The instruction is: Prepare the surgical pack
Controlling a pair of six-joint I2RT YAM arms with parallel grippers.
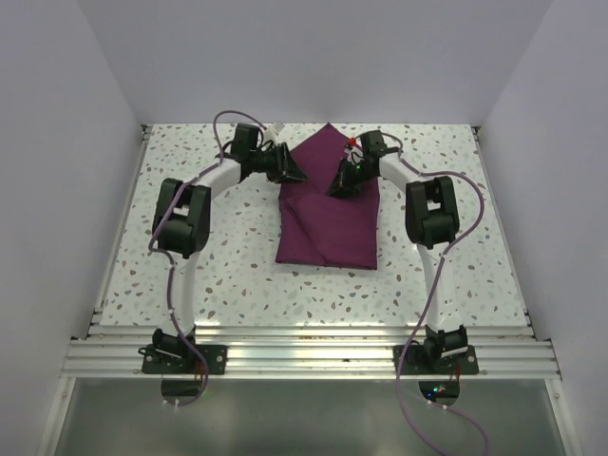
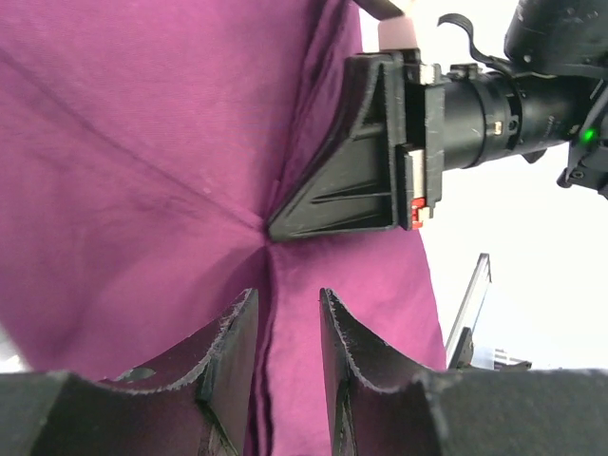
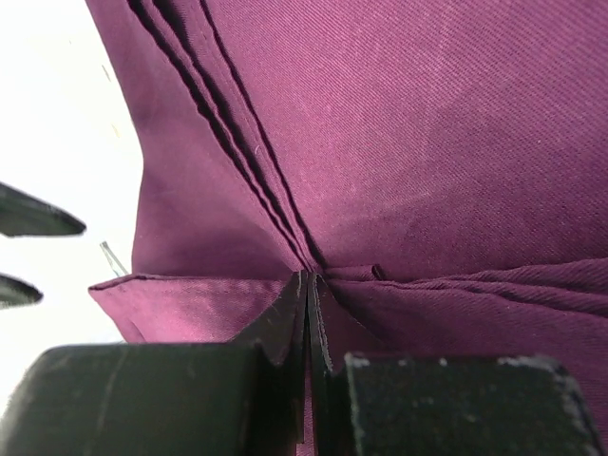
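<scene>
Closest to the lens, the right claw has its two fingers pressed flat together, clenched on a pinch of the pack. Layered hems of cloth run down into its tips and folds fan out from that spot. The left claw is released: its fingers stand apart over the pack, a crease runs toward the gap, and nothing is nipped between them. Whether they touch the cloth I cannot tell. Just ahead of the left claw's tips sits the tip of the right claw, touching the cloth where several creases meet in a star.

The pack is matte, deep purple-maroon fabric lying on the speckled table. From above it is a folded bundle, roughly rectangular on the side nearer the arm bases and coming to a point on the far side, with a diagonal fold across its left half. It lies between the two claws: the left claw is at its left edge and the right claw is over its far right part. To the right claw's left, stacked edges show several layers
</scene>
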